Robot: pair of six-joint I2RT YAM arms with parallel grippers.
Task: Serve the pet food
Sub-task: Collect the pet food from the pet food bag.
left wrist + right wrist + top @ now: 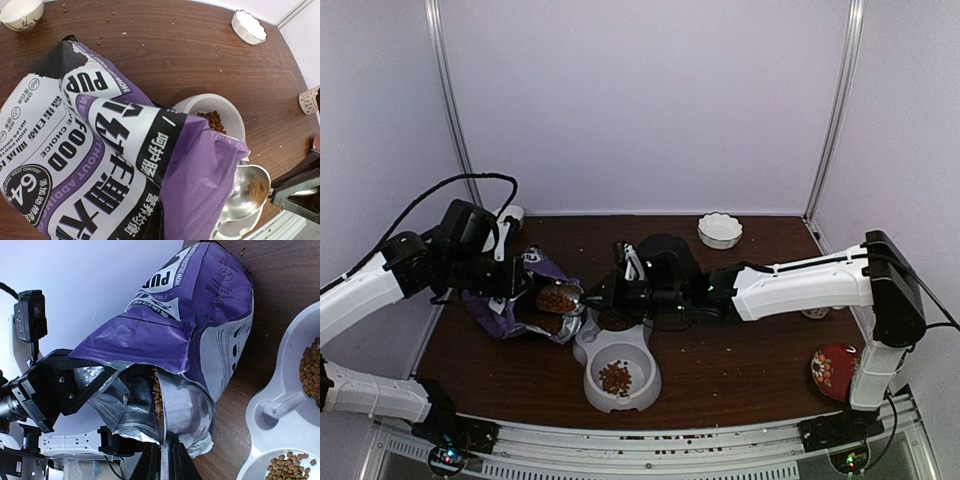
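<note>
The purple pet food bag (505,300) lies tilted with its mouth toward the middle, and kibble (558,298) shows inside. My left gripper (516,284) is shut on the bag's edge. In the left wrist view the bag (100,150) hides that gripper's fingers. My right gripper (162,452) is shut on the handle of the metal scoop (195,405). The scoop's bowl sits inside the bag's foil-lined mouth (125,395), with kibble (157,395) heaped in it. The grey double bowl (620,345) stands just right of the bag, and pet food (615,377) lies in both cups.
A white fluted dish (720,230) stands at the back. A small cup (21,12) sits behind the bag and a patterned cup (310,100) stands to the right. A red disc (835,368) lies near the right arm's base. Loose kibble (107,18) dots the brown table (740,350).
</note>
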